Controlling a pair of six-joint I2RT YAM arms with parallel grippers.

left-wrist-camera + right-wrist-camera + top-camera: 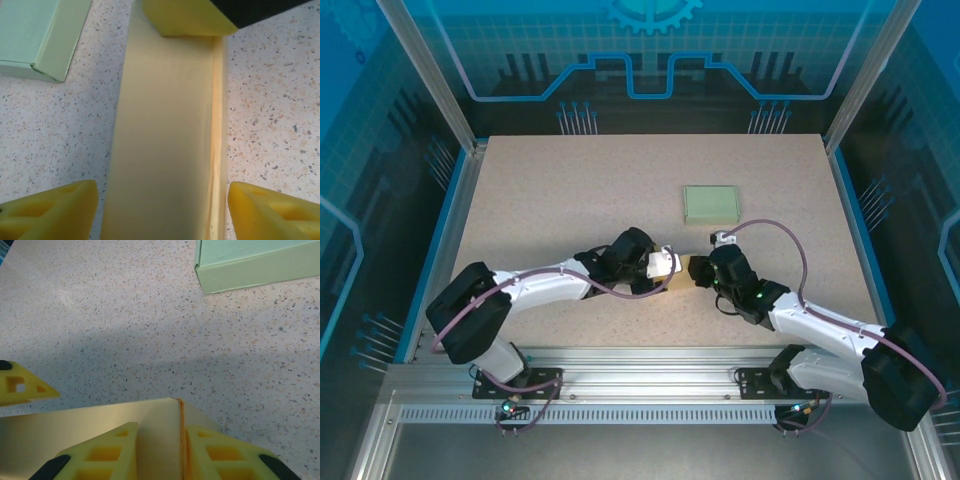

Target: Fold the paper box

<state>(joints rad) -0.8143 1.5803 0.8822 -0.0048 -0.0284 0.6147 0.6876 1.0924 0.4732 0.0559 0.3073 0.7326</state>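
The paper box (686,268) is a narrow pale yellow box held up above the table between my two grippers. In the left wrist view it (165,125) runs lengthwise up the frame. My left gripper (162,212) straddles it, open, with one yellow finger (55,212) close to each long side and a thin gap showing. My right gripper (160,455) is shut on the box's (75,420) far end, an orange-edged seam pressed against one finger (225,455). From above, the left gripper (668,265) and right gripper (702,270) face each other.
A folded pale green box (710,203) lies flat behind the grippers, right of centre; it is also in the left wrist view (35,35) and the right wrist view (255,265). Bare speckled tabletop (560,190) surrounds the work. Frame rails edge the table.
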